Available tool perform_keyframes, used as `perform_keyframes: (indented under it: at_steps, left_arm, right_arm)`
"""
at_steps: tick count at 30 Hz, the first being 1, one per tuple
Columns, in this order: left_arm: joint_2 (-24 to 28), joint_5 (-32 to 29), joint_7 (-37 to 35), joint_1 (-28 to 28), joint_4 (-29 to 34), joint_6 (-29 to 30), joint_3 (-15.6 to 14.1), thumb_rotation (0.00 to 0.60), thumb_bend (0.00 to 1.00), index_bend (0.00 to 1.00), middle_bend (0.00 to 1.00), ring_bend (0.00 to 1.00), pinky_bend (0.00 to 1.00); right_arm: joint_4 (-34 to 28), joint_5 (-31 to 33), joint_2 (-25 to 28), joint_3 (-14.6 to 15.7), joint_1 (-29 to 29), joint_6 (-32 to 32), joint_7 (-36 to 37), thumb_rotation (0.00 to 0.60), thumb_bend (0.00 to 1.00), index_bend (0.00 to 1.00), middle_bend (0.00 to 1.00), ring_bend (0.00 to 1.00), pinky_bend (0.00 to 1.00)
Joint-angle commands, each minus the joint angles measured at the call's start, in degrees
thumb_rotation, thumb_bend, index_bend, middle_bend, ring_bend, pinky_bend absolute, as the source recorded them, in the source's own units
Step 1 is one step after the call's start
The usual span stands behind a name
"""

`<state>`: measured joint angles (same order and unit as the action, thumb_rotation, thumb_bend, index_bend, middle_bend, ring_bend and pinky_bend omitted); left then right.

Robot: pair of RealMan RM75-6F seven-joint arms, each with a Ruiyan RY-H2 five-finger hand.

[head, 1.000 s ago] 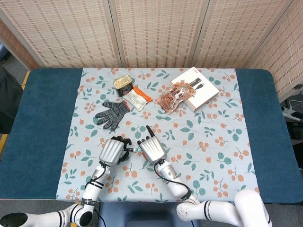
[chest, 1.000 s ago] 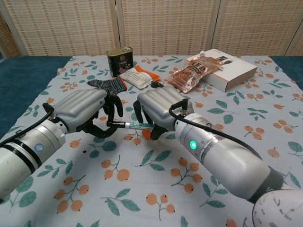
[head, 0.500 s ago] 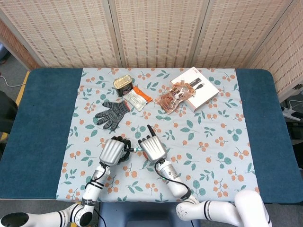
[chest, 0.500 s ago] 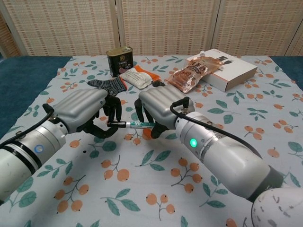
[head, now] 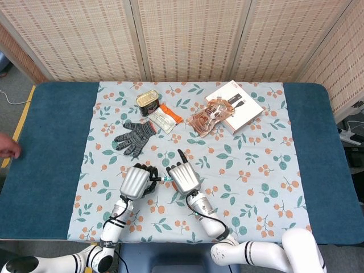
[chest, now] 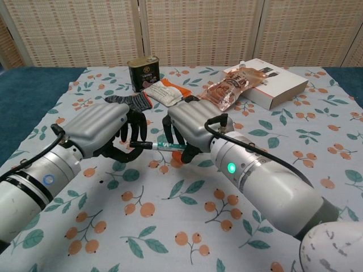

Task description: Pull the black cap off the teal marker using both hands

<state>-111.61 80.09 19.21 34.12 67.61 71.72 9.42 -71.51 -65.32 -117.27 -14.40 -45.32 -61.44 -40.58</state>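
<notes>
A: What is the biggest thing here?
B: The tabletop (head: 51, 165), blue, with a floral cloth (head: 256, 187) spread over its middle.

A: And the things lying on the cloth?
B: Take the grey glove (head: 134, 136) as the mark. A white box (head: 242, 109) lies well apart from it toward the far right corner, with a clear packet (head: 208, 115) resting against the box on the glove's side. A tin (head: 148, 102) stands just behind the glove, and an orange and white wrapper (head: 165, 118) lies between the tin and the packet.

A: Where are the hands?
B: Both are on the near side of the glove, raised off the cloth and facing each other. The left hand (chest: 105, 131) has its fingers curled around the black cap (chest: 138, 145). The right hand (chest: 190, 126) has its fingers closed over the barrel of the teal marker (chest: 164, 145).

A: So where is the marker itself?
B: Level between the two hands, in front of the glove. In the chest view the cap looks seated on the barrel.
</notes>
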Motion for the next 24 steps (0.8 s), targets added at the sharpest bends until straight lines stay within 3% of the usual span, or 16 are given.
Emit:
perform_keyframes:
  at_steps: [1,7,24]
  left_arm:
    - [-0.82,0.93,-0.72,0.01,-1.19,1.08,0.08,0.6,0.7,0.77,0.88,0.63,0.48]
    - [-1.31,1.11,-2.16,-0.16,-2.21,1.43,0.22,0.6,0.72,0.81,0.93,0.69,0.47]
    - [-0.08,0.65,-9.09,-0.26,-2.25,1.3,1.96,0.6,0.82,0.82,0.96,0.72,0.47]
  right_arm:
    - [-0.27,0.22,0.07,-0.19,0.05,-0.06,0.21,0.6,0.37,0.96,0.82,0.49,0.0]
    - [-0.43,0.2,0.27,-0.41,-0.07,-0.39,0.37,0.6,0.37,0.96,0.82,0.49,0.0]
    - [-3.37,0.7,2.99,-0.6,0.51,-1.36,0.62,0.6,0.37,0.96,0.82,0.49,0.0]
